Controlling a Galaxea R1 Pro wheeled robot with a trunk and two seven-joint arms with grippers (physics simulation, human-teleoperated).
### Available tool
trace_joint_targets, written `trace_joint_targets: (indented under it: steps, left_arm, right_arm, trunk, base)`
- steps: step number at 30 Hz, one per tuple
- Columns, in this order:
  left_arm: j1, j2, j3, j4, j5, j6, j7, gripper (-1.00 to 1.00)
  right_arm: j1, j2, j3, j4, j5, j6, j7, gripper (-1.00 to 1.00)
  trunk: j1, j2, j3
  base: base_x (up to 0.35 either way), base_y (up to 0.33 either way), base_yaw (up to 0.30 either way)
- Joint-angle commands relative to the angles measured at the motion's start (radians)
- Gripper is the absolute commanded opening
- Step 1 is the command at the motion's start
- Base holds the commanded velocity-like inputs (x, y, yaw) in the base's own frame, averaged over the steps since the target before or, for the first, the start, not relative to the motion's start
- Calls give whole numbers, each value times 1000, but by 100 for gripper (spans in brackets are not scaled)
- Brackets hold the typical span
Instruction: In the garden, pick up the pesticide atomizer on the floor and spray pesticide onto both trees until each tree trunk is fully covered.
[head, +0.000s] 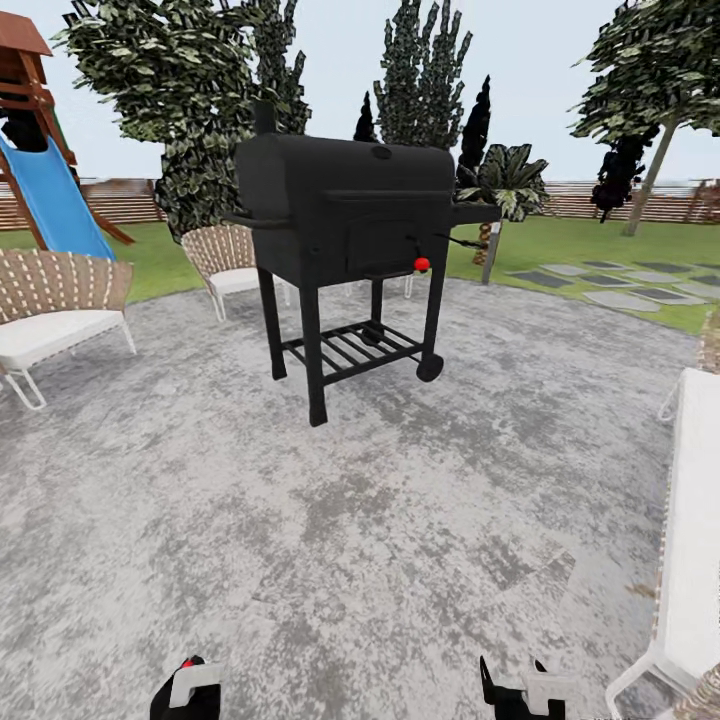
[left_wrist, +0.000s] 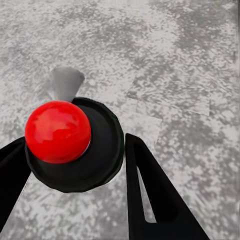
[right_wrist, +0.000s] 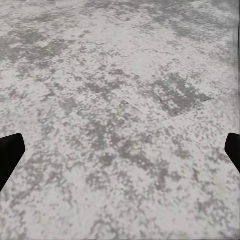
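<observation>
The pesticide atomizer (left_wrist: 75, 150), a black round body with a glossy red knob on top, sits between the black fingers of my left gripper (left_wrist: 70, 152), which is shut on it above grey paving. In the head view the left gripper (head: 188, 690) shows at the bottom edge with a red speck of the atomizer (head: 185, 662) on it. My right gripper (head: 515, 690) is low at the bottom right; its fingers (right_wrist: 10, 155) stand wide apart, open and empty. A tall tree (head: 655, 165) with a pale slanted trunk rises on the lawn at the far right. Another leafy tree (head: 190, 90) stands behind the grill.
A black barbecue grill (head: 345, 215) on legs stands ahead on the grey paving (head: 300, 500). Wicker chairs (head: 55, 300) sit at the left, with a blue slide (head: 55, 205) behind them. A white bench (head: 690, 530) lines the right edge. A brown slat fence (head: 590, 200) rings the lawn.
</observation>
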Motion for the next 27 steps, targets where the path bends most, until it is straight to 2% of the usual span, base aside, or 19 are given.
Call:
trace_joint_targets:
  steps: [1,18,27]
  left_arm:
    - [0,0,0,0,0,0,0,-100]
    - [0,0,0,0,0,0,0,-100]
    - [0,0,0,0,0,0,0,-100]
  right_arm:
    - [0,0,0,0,0,0,0,100]
    - [0,0,0,0,0,0,0,100]
    - [0,0,0,0,0,0,0,100]
  trunk:
    - [0,0,0]
    - [0,0,0]
    - [0,0,0]
  base:
    - [165,289,-285]
    - [222,242,-288]
    - [255,60,-288]
